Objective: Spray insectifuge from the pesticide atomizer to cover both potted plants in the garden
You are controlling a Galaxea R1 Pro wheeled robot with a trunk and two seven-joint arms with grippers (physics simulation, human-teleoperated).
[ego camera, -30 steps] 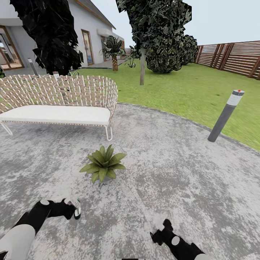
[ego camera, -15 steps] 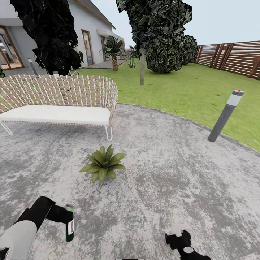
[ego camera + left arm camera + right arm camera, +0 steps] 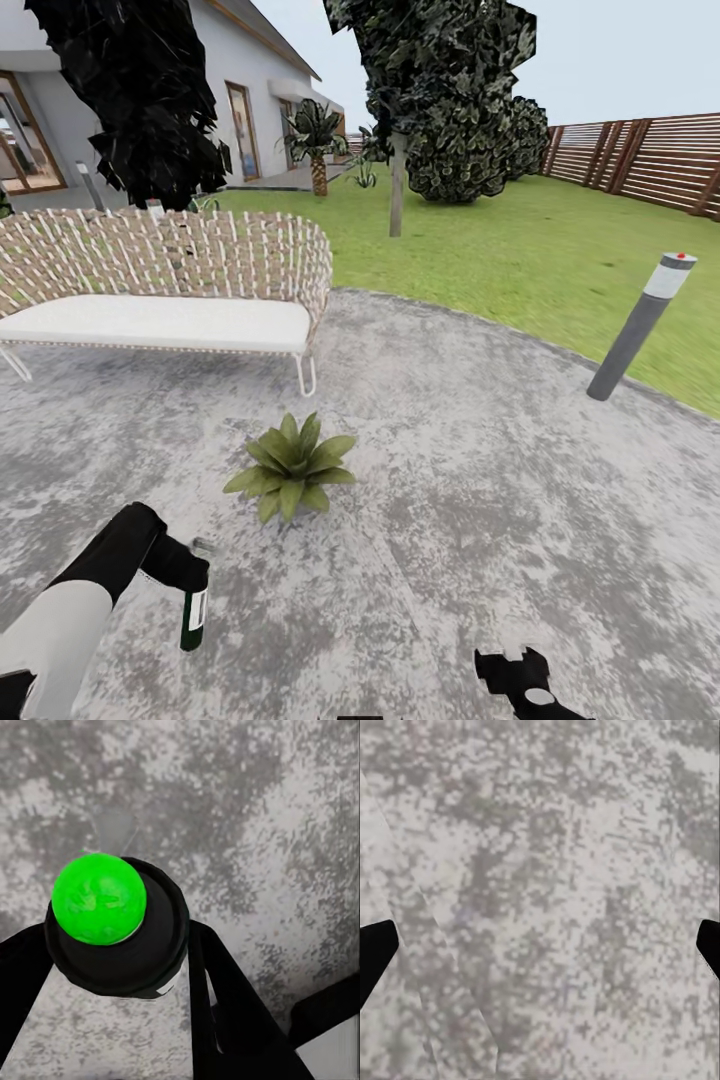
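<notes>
My left gripper (image 3: 183,583) is shut on the pesticide atomizer (image 3: 194,612), a slim dark bottle with a white label that hangs upright low over the patio at the lower left. In the left wrist view the atomizer (image 3: 120,945) sits between the black fingers (image 3: 225,1005) and shows a bright green round top. One potted plant (image 3: 292,465), a broad-leaved green rosette, stands on the paving just beyond and right of the bottle. The right gripper (image 3: 520,672) is open at the bottom right, and in its wrist view the fingertips (image 3: 375,952) stand wide apart over bare paving.
A wicker bench (image 3: 160,285) with a white cushion stands behind the plant at the left. A grey bollard light (image 3: 640,325) leans at the patio's right rim. Lawn (image 3: 520,260), trees, a wooden fence (image 3: 650,160) and a house lie beyond.
The left arm swung the atomizer from tilted to upright and a little to the left. The right gripper sank toward the bottom edge. The camera shifted slightly.
</notes>
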